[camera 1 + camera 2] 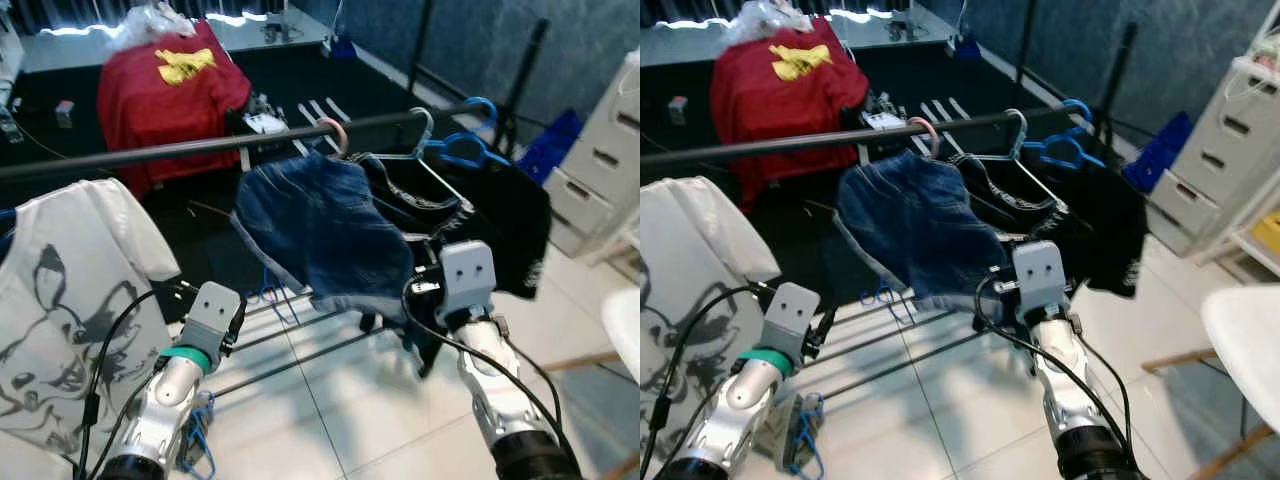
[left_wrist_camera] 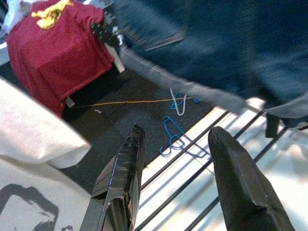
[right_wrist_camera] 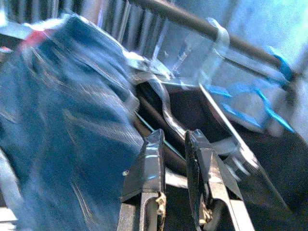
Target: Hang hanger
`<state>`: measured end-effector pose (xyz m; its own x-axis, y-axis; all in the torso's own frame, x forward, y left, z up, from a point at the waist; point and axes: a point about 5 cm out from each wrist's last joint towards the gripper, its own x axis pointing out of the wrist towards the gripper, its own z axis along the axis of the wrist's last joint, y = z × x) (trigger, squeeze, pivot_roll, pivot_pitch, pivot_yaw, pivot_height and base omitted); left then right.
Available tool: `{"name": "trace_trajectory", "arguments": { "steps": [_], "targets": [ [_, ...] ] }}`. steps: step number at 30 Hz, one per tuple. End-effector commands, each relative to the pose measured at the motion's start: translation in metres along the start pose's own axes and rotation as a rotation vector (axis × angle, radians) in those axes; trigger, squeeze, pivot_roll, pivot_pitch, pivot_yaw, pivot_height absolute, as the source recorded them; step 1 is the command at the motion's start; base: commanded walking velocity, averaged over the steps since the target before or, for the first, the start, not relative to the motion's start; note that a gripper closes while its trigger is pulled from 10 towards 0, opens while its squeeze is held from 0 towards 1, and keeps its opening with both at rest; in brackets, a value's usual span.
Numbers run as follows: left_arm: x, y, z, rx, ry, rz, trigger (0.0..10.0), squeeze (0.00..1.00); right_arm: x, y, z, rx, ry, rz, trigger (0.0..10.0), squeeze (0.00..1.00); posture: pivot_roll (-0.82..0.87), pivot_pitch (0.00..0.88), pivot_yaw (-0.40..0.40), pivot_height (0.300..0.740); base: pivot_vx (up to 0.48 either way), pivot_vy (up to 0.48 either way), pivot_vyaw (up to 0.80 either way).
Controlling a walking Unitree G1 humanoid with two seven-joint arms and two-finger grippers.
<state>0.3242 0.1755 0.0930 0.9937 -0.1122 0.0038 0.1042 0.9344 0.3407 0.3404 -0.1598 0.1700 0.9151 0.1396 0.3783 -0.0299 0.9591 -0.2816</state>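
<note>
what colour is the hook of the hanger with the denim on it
Pink, on the hook over the rail; clearest in the left eye view.

Arms: silver, jointed | wrist blocks: grey, boxy | left wrist band: teal | cables: black, looping | fingers (image 2: pixel 120 178): long, black

Head cams look forward and down over the rail (image 1: pixel 200 148), both arms in frame. Wrist cams sit close, looking along their fingers: both catch the denim garment (image 1: pixel 325 225).
</note>
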Motion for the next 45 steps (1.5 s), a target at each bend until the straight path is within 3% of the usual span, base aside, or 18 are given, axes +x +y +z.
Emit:
{"name": "trace_trajectory", "arguments": {
  "steps": [1, 6, 11, 18, 19, 21, 24, 26, 29, 31, 33, 44, 45],
  "targets": [
    [-0.004, -0.001, -0.006, 0.002, 0.023, -0.003, 10.0, 0.0, 0.001, 0.003, 0.006, -0.014, -0.014, 0.039, 10.0, 0.0, -0.09, 0.097, 0.049, 0.74, 0.442, 0.0, 0.0],
    [-0.004, -0.002, -0.005, -0.015, 0.018, -0.007, 10.0, 0.0, 0.01, 0.004, 0.032, -0.06, -0.114, 0.082, 10.0, 0.0, -0.09, 0.1, 0.046, 0.74, 0.345, 0.0, 0.0],
    [-0.006, -0.008, 0.01, -0.041, -0.048, -0.068, 10.0, 0.0, 0.012, -0.009, 0.04, -0.085, -0.141, 0.013, 10.0, 0.0, -0.09, 0.101, 0.046, 0.74, 0.0, 0.0, 0.0],
    [-0.012, -0.013, 0.053, -0.073, -0.194, -0.196, 10.0, 0.0, 0.007, -0.018, 0.042, -0.083, -0.127, -0.026, 10.0, 0.0, -0.09, 0.099, 0.05, 0.74, 0.0, 0.0, 0.0],
    [-0.014, -0.014, 0.061, -0.087, -0.22, -0.219, 10.0, 0.0, 0.006, -0.017, 0.042, -0.076, -0.116, -0.022, 10.0, 0.0, -0.09, 0.099, 0.051, 0.74, 0.0, 0.0, 0.0],
    [-0.019, -0.02, 0.09, -0.156, -0.295, -0.277, 10.0, 0.0, -0.001, -0.017, 0.029, 0.028, -0.042, -0.026, 10.0, 0.0, -0.08, 0.097, 0.05, 0.74, 0.0, 0.0, 0.0],
    [-0.02, -0.024, 0.101, -0.182, -0.325, -0.295, 10.0, 0.0, -0.004, -0.018, 0.023, 0.053, -0.014, -0.034, 10.0, 0.0, -0.08, 0.099, 0.05, 0.74, 0.0, 0.0, 0.0],
    [-0.021, -0.033, 0.126, -0.246, -0.389, -0.318, 10.0, 0.0, -0.006, -0.023, 0.018, 0.07, 0.012, -0.046, 10.0, 0.0, -0.09, 0.1, 0.055, 0.74, 0.0, 0.0, 0.0],
    [-0.021, -0.04, 0.141, -0.288, -0.421, -0.334, 10.0, 0.0, -0.003, -0.027, 0.022, 0.082, -0.005, -0.019, 10.0, 0.0, -0.09, 0.099, 0.06, 0.74, 0.0, 0.0, 0.0],
    [-0.02, -0.042, 0.144, -0.295, -0.426, -0.338, 10.0, 0.0, -0.001, -0.028, 0.024, 0.083, -0.015, -0.004, 10.0, 0.0, -0.1, 0.099, 0.061, 0.74, 0.0, 0.0, 0.0],
    [-0.021, -0.043, 0.146, -0.288, -0.418, -0.352, 10.0, 0.0, 0.006, -0.022, 0.039, 0.134, -0.067, 0.118, 10.0, 0.0, -0.09, 0.1, 0.064, 0.74, 0.0, 0.0, 0.0],
    [-0.026, -0.037, 0.147, -0.276, -0.382, -0.353, 10.0, 0.0, 0.023, -0.016, 0.051, 0.223, -0.089, 0.27, 10.0, 0.0, -0.07, 0.109, 0.062, 0.74, 0.0, 0.0, 0.0],
    [-0.028, -0.035, 0.143, -0.269, -0.364, -0.341, 10.0, 0.0, 0.035, -0.018, 0.054, 0.223, -0.102, 0.266, 10.0, 1.0, -0.06, 0.111, 0.059, 0.74, 0.0, 0.0, 0.0]
  ]
}}
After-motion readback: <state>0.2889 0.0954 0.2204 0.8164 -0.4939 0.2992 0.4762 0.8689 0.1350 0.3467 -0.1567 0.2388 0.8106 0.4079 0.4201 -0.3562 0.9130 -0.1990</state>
